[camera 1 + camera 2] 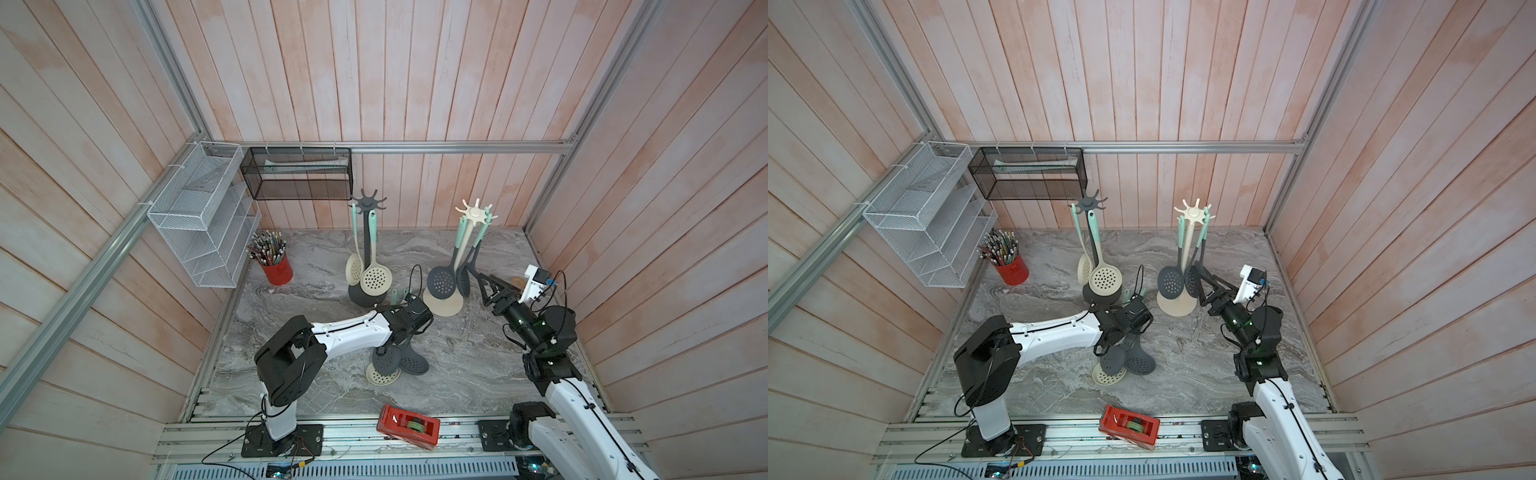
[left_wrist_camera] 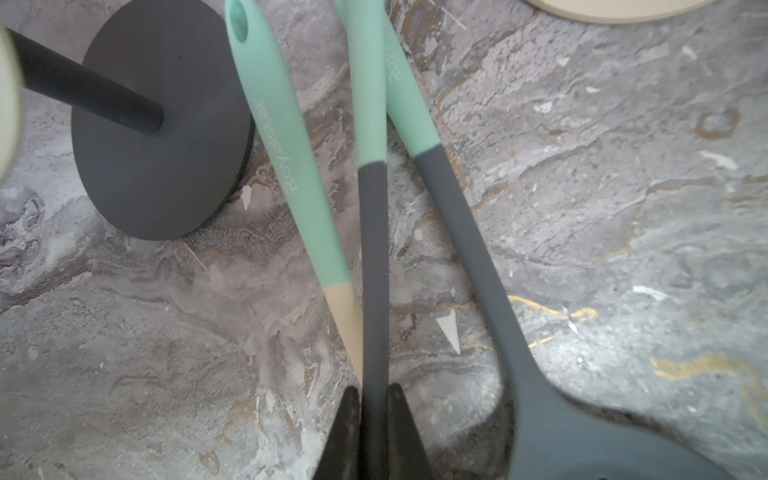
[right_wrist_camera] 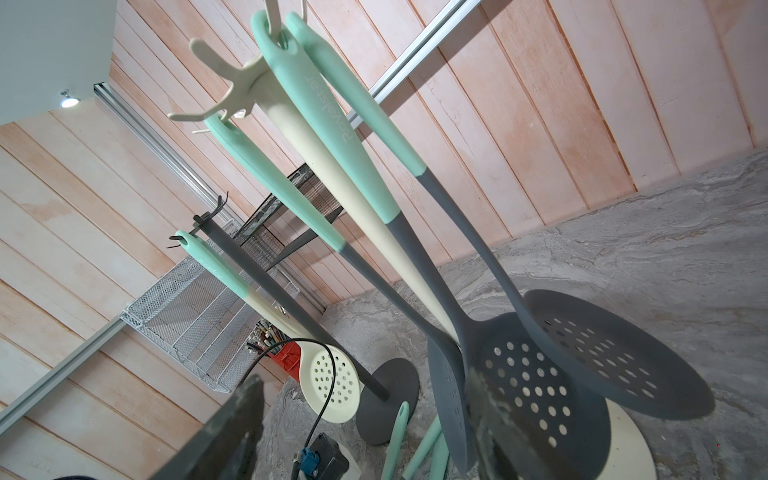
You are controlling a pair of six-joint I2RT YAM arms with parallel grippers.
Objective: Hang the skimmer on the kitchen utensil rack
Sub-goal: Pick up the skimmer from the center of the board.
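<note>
Snugly within left end effector: grey skimmer

Pencil cup: red metal tin full of pencils.
Organizer: white wire-mesh shelf, just beside the tin.
Basket: black mesh box, above the tin.
Dispenser: red tape dispenser, well apart from it.

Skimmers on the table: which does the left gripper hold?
The middle grey skimmer, left gripper shut on its shaft; cream skimmer and other grey skimmer lie free.

Robot lab cell with mock-kitchen dressing: aluminium frame, plank walls, marble-look tabletop, utensil rack.
</note>
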